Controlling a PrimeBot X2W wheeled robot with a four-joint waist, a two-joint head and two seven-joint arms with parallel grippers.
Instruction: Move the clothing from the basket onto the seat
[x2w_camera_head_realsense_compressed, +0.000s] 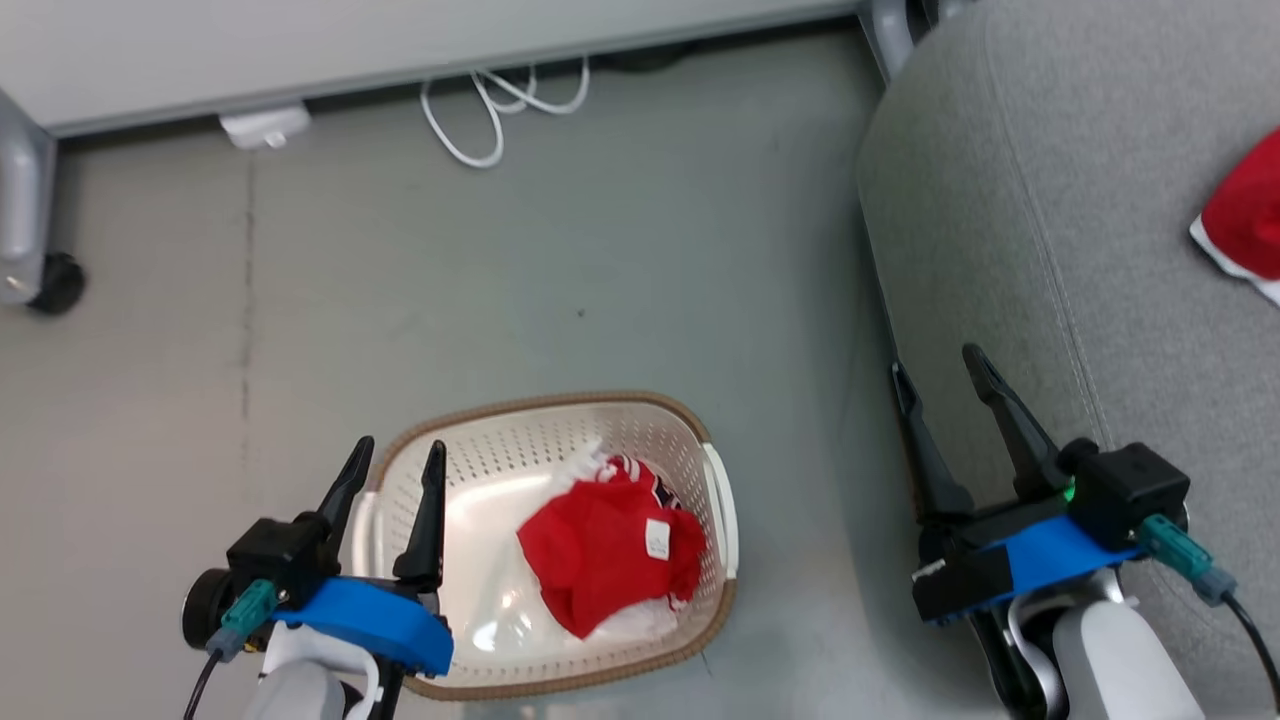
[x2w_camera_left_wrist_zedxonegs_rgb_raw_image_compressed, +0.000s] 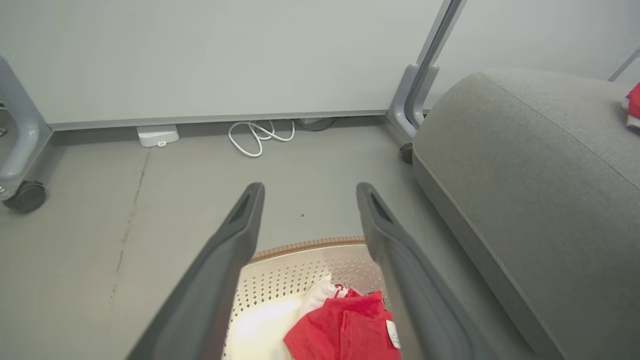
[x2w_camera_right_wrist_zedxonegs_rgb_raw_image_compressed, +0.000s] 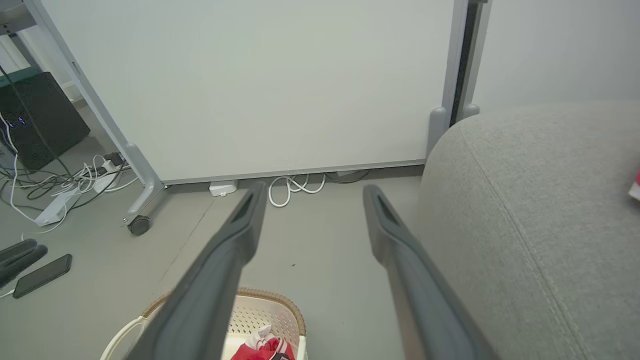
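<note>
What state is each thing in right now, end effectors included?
basket: upright on the floor, not empty.
clothing: crumpled red heap inside the basket, white tag up, ungripped.
seat: one red garment lying on it.
left end effector: open, empty, over the basket's left side.
right end effector: open, empty, near the seat's edge.

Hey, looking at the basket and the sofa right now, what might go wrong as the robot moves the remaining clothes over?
1. The clothing lies bunched against the right wall of the basket, so the open left gripper may snag the perforated wall and drag the basket along.
2. The pile looks like several crumpled layers. A pinch might lift just one, or let a piece fall on the floor short of the seat.
</note>
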